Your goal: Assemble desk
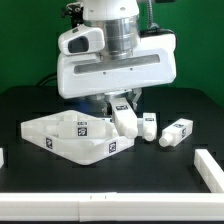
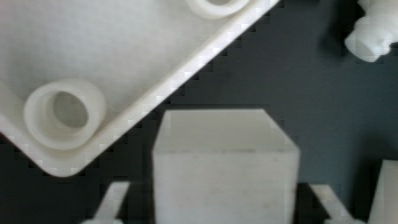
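A robotics lab: robot arm [image 1: 110, 55], black table [image 1: 30, 108], green backdrop [image 1: 28, 40]

Black table [image 1: 30, 105]: rimmed panel [image 1: 75, 135], square legs [image 1: 177, 132].

The desk panel [image 1: 70, 137] is smooth white plastic, faintly glossy. The leg [image 2: 222, 150] looks like matt white plastic; the table [image 1: 30, 100] is matt black.
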`<move>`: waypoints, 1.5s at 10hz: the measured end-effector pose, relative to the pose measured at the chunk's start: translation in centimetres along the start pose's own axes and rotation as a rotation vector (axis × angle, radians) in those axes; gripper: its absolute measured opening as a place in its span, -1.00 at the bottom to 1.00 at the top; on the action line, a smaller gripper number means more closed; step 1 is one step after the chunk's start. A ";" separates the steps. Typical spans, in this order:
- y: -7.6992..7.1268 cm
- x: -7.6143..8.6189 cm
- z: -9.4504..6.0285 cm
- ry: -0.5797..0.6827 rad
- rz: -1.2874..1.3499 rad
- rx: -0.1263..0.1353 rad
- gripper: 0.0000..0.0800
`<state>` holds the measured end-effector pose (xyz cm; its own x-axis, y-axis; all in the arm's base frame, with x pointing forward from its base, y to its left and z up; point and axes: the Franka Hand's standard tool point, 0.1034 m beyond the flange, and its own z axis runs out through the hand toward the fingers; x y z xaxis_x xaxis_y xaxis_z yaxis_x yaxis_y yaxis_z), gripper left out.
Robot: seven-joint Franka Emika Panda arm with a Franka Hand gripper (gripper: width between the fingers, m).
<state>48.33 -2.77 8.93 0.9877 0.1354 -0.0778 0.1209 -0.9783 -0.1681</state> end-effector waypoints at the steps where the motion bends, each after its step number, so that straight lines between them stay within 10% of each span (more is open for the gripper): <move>1: 3.0 -1.8 -0.2 0.004 0.064 -0.001 -0.27; 6: 3.1 -2.8 0.4 -0.008 0.169 -0.002 -0.27; 10: 9.8 -8.3 0.9 -0.012 0.194 -0.004 -0.27; 15: 11.6 -10.3 2.0 -0.034 0.102 0.001 -0.27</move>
<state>39.34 -15.19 5.82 0.9909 0.0409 -0.1281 0.0202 -0.9871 -0.1587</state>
